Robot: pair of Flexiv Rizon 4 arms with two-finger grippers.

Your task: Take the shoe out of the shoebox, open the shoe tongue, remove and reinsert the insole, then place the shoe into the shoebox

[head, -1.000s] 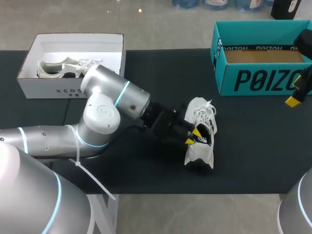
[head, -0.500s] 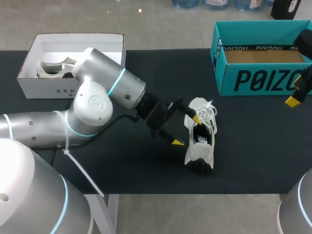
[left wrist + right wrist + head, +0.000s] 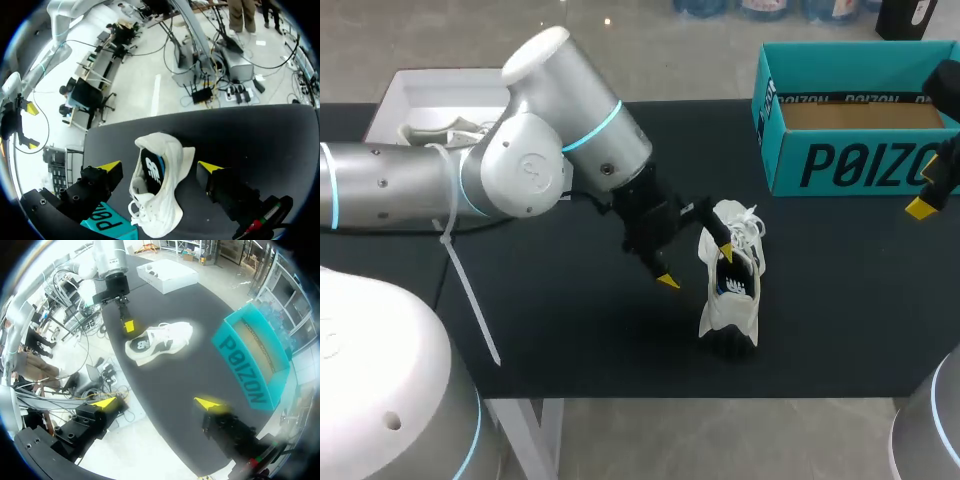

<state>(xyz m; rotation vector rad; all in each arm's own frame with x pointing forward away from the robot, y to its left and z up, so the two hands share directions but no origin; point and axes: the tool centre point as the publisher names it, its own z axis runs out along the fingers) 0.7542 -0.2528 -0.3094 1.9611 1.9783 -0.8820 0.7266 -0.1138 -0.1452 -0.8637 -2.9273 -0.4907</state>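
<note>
at ten o'clock on the black table a white box holds a second pale shoe, half hidden by my left arm. a second ago the left gripper sat pinched at the mouth of the white shoe. since then it has let go, spread wide and turned, and the elbow has swung up toward eleven o'clock. its fingers now stand apart, gripping nothing, one tip over the shoe's collar and the other off at the shoe's nine o'clock. the shoe has not shifted. it lies just right of the table's middle, toe toward twelve o'clock, with a dark insole showing inside. i judge a step on the tongue or insole has just ended and a fresh grasp comes next. the near table edge is close at the shoe's six o'clock, and bare cloth lies at its three o'clock. the teal shoebox waits at two o'clock, well apart. the right gripper hangs open and empty at three o'clock.
</note>
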